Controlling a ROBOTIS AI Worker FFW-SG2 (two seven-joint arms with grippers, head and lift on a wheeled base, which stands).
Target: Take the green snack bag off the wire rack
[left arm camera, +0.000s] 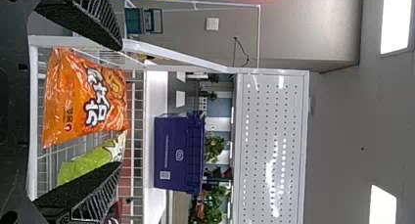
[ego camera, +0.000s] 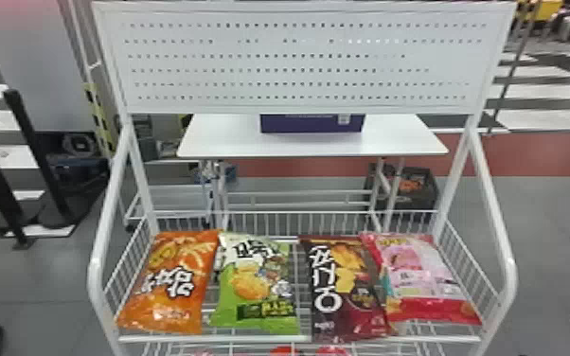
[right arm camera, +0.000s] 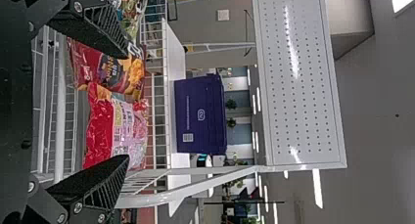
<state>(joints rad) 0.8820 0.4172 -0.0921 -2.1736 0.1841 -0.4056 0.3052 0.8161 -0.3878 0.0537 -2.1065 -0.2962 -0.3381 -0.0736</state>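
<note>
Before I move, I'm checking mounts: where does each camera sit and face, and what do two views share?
Head view: on the head, facing forward and down at the wire rack.
Left wrist view: on the left wrist, facing past the open left gripper to the orange bag.
Right wrist view: on the right wrist, facing past the open right gripper to the pink bag.
Head and left wrist share the green bag.

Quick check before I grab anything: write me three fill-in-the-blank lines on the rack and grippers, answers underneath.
The upper row of snack bags on the wire rack numbers ____.
The green snack bag lies between the ____ bag and the dark red bag.
The left gripper and right gripper are both ____, not shut.

Answers: four; orange; open
</note>
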